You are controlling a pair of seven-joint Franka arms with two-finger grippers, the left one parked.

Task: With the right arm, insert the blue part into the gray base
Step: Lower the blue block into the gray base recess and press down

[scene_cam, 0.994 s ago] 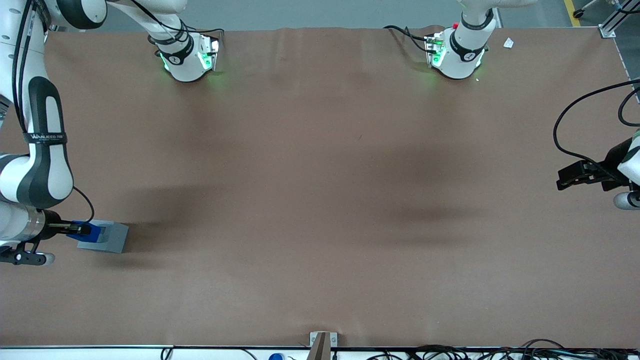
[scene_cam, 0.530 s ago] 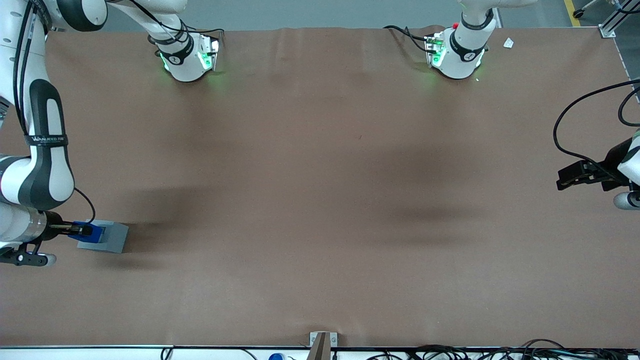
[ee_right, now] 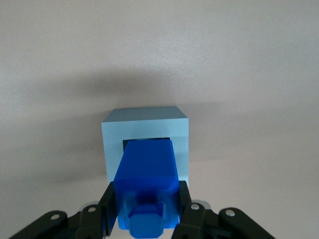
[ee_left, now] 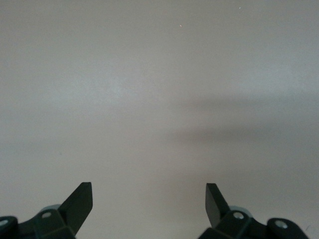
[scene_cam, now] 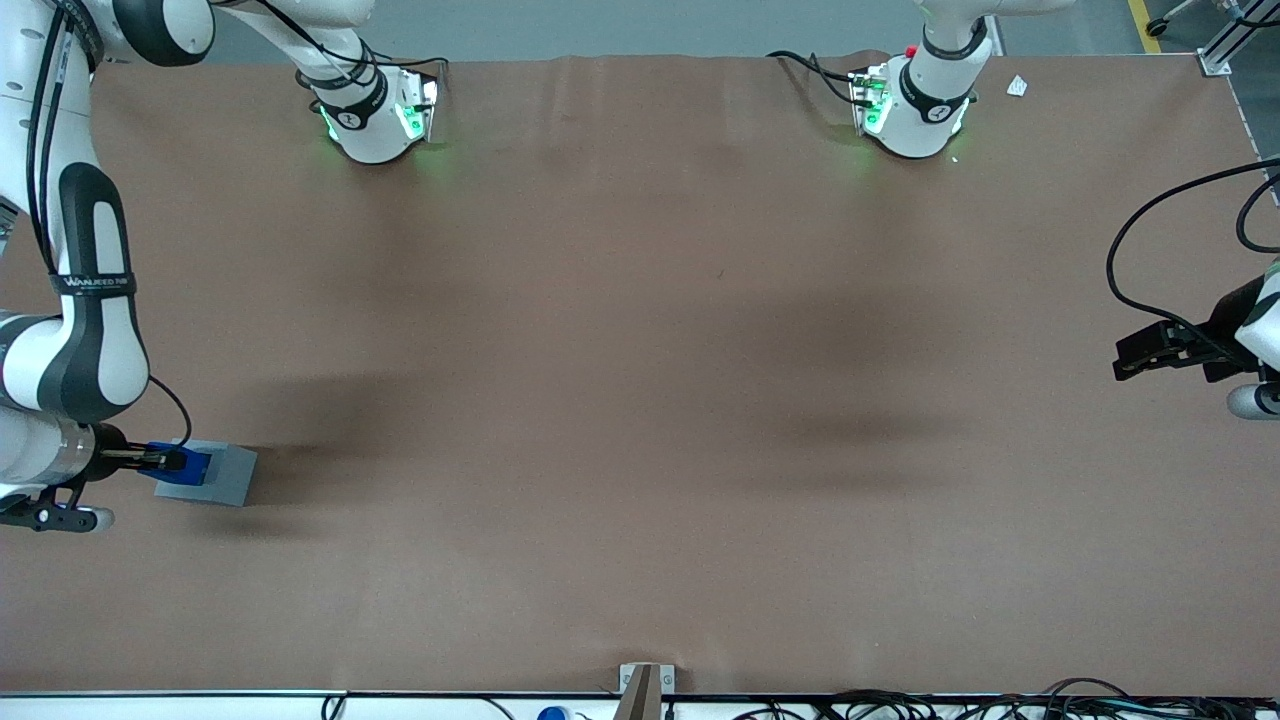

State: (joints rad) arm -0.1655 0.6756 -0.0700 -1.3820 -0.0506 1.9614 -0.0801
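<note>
My right gripper (scene_cam: 172,461) is at the working arm's end of the table, shut on the blue part (scene_cam: 187,464). The blue part hangs directly over the gray base (scene_cam: 222,475), which rests on the brown table. In the right wrist view the fingers (ee_right: 108,202) clamp both sides of the blue part (ee_right: 145,174), whose lower end sits at the dark square recess of the gray base (ee_right: 144,130). I cannot tell how deep the part sits in the recess. The right arm (scene_cam: 80,330) reaches down from above.
The brown table cover (scene_cam: 640,400) stretches toward the parked arm's end. Two arm bases (scene_cam: 375,110) with green lights stand at the table's edge farthest from the front camera. Cables (scene_cam: 900,705) lie along the near edge.
The right gripper with the blue part sits a little lower over the gray base. The gray base has not moved.
</note>
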